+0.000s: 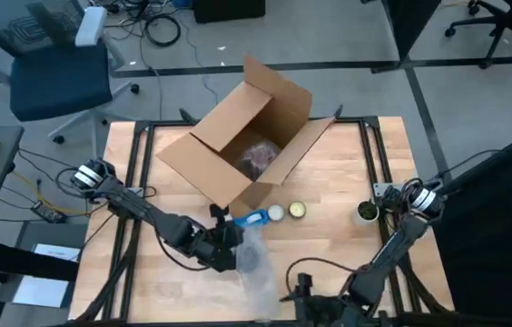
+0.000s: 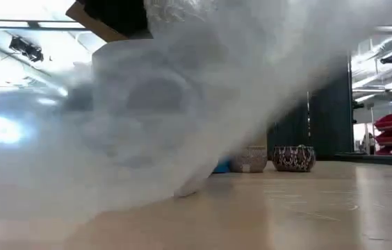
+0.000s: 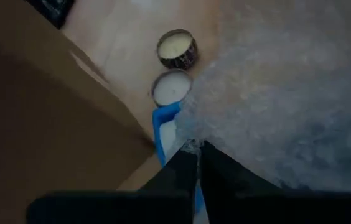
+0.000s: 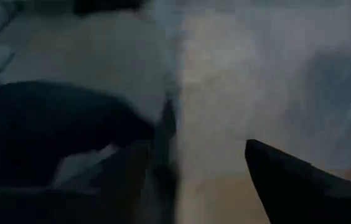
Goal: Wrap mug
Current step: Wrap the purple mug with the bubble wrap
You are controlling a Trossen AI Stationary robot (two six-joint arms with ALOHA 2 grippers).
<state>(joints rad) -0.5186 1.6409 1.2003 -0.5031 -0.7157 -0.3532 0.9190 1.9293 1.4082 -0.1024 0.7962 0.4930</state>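
A sheet of bubble wrap point(image 2: 182, 104) hangs right in front of the low camera and fills most of that view like a grey veil; its lower edge touches the desk point(image 2: 307, 208). Behind it, farther on the wood, two small candle tins stand side by side, one pale point(image 2: 250, 159) and one with a dark pattern point(image 2: 293, 157).

From above, the bubble wrap point(image 1: 254, 259) lies near the front edge of the desk point(image 1: 347, 182), just in front of an open cardboard box point(image 1: 242, 145). The left gripper point(image 1: 229, 238) is at the upper corner of the sheet. In the left wrist view its two dark fingers point(image 3: 185, 174) are pressed together, pinching the edge of the bubble wrap point(image 3: 275, 106). Just beyond them a blue object point(image 3: 165, 127) shows partly under the sheet, beside the box wall point(image 3: 51, 118). I cannot tell for sure if this is the mug. Past it stand a white candle point(image 3: 170, 87) and a candle in a dark tin point(image 3: 177, 48).

The right gripper point(image 1: 303, 292) is at the front edge of the desk, close to the lower right side of the sheet. In the right wrist view its fingers point(image 4: 287, 180) are well apart, with the bubble wrap point(image 4: 256, 74) ahead of them.

A small white pot point(image 1: 367, 212) stands near the right edge of the desk.
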